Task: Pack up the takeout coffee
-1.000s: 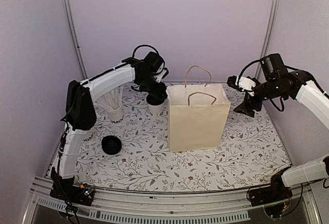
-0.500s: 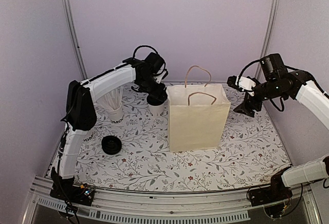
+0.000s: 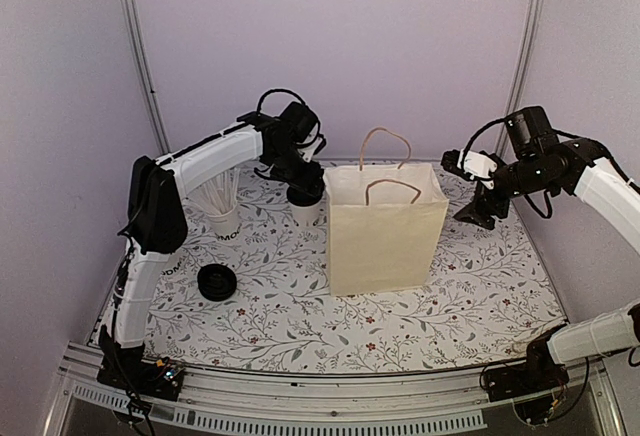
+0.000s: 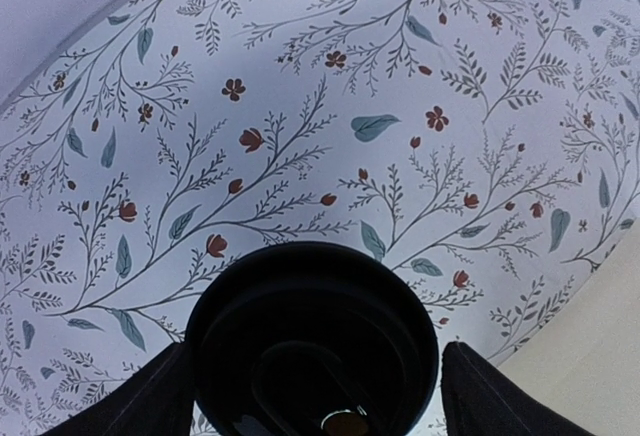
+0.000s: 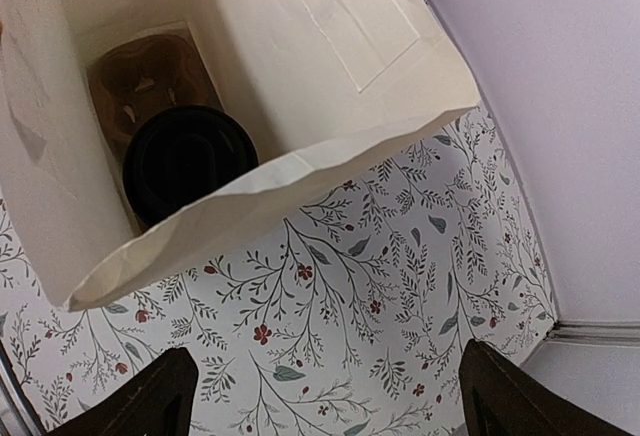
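The takeout coffee (image 3: 305, 212) is a white paper cup with a round black lid (image 4: 312, 341). It stands on the floral mat just left of the paper bag (image 3: 385, 231). My left gripper (image 3: 305, 194) hangs straight over it, open. In the left wrist view my left gripper (image 4: 315, 396) straddles the lid; one finger lies close to the lid's rim on each side. My right gripper (image 3: 483, 211) hovers open and empty to the right of the bag, above bare mat (image 5: 325, 396). Inside the bag a second black-lidded cup (image 5: 188, 161) sits in a brown cardboard carrier (image 5: 150, 81).
A white cup of white sticks (image 3: 222, 214) stands at the back left. A stack of black lids (image 3: 217, 282) lies on the mat nearer the front left. The bag's twine handles (image 3: 385, 136) stick up. Lilac walls and metal posts close in the back and sides.
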Action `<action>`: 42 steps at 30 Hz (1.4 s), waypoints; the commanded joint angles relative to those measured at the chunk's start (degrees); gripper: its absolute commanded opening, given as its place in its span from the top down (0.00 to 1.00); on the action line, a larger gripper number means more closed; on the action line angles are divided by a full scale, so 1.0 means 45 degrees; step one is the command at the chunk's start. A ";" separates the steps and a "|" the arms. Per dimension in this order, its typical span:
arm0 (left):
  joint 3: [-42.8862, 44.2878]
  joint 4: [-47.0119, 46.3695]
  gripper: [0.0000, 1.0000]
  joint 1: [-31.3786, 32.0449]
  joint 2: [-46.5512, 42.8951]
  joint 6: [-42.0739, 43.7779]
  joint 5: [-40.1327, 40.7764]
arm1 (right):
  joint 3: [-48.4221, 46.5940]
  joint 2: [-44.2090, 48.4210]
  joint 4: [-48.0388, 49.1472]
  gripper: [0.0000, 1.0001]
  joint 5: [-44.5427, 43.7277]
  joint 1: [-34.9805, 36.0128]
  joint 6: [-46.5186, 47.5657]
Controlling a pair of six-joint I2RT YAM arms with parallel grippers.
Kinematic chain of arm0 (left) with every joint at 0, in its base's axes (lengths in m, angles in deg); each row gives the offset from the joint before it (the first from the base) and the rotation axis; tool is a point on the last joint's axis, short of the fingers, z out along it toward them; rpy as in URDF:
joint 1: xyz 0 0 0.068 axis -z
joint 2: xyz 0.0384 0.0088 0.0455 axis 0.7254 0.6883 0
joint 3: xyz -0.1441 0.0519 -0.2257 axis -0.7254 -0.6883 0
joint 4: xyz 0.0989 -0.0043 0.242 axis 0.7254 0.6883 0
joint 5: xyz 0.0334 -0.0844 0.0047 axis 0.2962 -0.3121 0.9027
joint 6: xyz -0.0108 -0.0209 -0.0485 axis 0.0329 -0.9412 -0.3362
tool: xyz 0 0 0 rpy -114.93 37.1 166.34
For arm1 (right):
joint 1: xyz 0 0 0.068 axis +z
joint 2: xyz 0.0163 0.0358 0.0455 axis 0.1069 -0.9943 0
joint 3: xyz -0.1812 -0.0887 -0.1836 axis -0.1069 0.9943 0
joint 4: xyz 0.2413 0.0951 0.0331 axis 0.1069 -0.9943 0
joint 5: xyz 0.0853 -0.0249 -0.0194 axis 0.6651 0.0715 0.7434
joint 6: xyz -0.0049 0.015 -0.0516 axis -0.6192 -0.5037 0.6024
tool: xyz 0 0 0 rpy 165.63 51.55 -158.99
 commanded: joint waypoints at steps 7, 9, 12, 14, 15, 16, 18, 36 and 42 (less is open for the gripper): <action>-0.0186 0.0214 0.12 -0.0103 0.0015 -0.0019 0.0115 | 0.0215 0.0339 0.0143 0.06 0.0181 -0.0165 -0.0174; -0.0196 0.0204 0.14 -0.0102 -0.0004 -0.0013 0.0119 | 0.0224 0.0364 0.0151 0.06 0.0197 -0.0199 -0.0174; -0.0235 0.0214 0.20 -0.0090 -0.0015 -0.0006 -0.0069 | 0.0257 0.0388 0.0153 0.06 0.0192 -0.0216 -0.0193; -0.0254 0.0259 0.23 -0.0094 -0.0067 -0.0029 -0.0179 | 0.0289 0.0425 0.0152 0.06 0.0222 -0.0204 -0.0203; -0.0254 0.0314 0.24 -0.0097 -0.0137 -0.0040 -0.0268 | 0.0291 0.0427 0.0139 0.06 0.0231 -0.0228 -0.0210; -0.0255 0.0404 0.24 -0.0077 -0.0268 -0.0061 -0.0298 | 0.0277 0.0457 0.0125 0.06 0.0241 -0.0248 -0.0212; -0.0405 0.0614 0.25 -0.0066 -0.0767 -0.0046 -0.0359 | 0.0307 0.0534 0.0082 0.06 0.0253 -0.0278 -0.0213; -0.9393 -0.0607 0.26 0.2383 -0.8467 -0.0542 -0.0520 | 0.0857 0.1122 0.1024 0.06 0.1149 -0.0441 -0.0819; -1.1145 -0.1505 0.26 0.3580 -0.9560 -0.1129 -0.0103 | 0.2303 0.1643 0.3958 0.05 0.1310 -0.0455 -0.2707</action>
